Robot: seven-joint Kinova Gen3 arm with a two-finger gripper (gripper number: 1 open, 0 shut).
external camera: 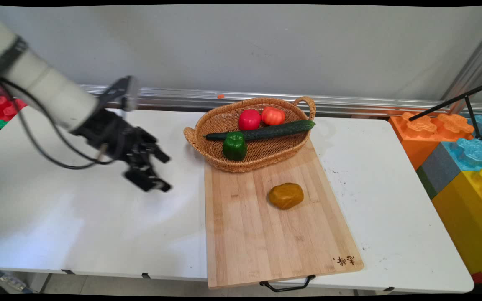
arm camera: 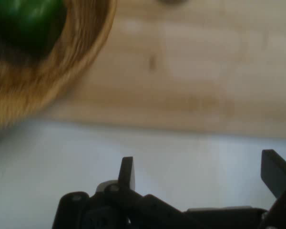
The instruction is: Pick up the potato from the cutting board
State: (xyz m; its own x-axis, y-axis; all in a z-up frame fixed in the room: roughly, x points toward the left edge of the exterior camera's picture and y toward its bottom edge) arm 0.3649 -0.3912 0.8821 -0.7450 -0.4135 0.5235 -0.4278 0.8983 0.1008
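The black gripper hangs above the bare left part of the white table, its two fingers spread wide apart with nothing between them; in the hand view the gripper shows the same, one finger upright and the other at the right edge, with only table surface seen in the gap. It touches nothing. Nearest to it, to its right, lie one wooden cutting board and one woven basket, both well apart from the fingers. The basket is oval with two handles, and its near side rests on the far end of the board. Inside it are four vegetables: one green pepper at the near side, one long dark cucumber lying across the middle with its tip over the right rim, and two red tomatoes side by side behind the cucumber. In the hand view the basket and the green pepper fill the upper left corner, with the board beyond the table strip. One brown potato lies alone on the board, between the basket and the board's near end, where a black handle hangs over the table's edge. Large plastic building blocks in orange, blue, grey and yellow are stacked off the table's right end.
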